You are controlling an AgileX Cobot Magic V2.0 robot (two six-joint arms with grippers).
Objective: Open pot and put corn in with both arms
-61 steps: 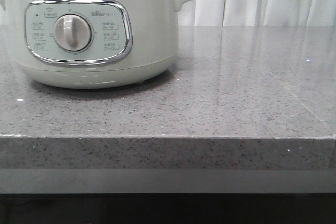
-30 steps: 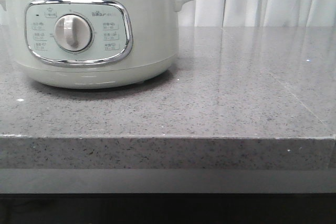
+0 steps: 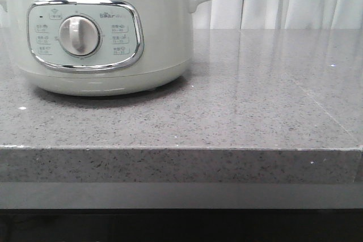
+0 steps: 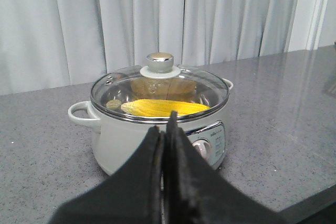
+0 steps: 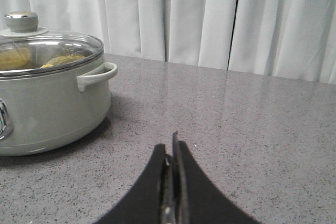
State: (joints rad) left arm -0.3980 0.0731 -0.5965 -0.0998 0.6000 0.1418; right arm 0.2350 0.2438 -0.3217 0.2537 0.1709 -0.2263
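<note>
Your left gripper (image 4: pixel 164 129) is pinched shut on nothing, dead ahead of the pot (image 4: pixel 157 124). The corn (image 4: pixel 165 107) already lies inside under the glass lid (image 4: pixel 160 90), its long axis crosswise to those fingers. Your right gripper (image 5: pixel 172 153) is closed and empty too, pot off to its side, so left is nearer (front view crops the lid).

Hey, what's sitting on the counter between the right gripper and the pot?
Nothing: in the right wrist view only bare grey counter lies between the right gripper and the pot.
</note>
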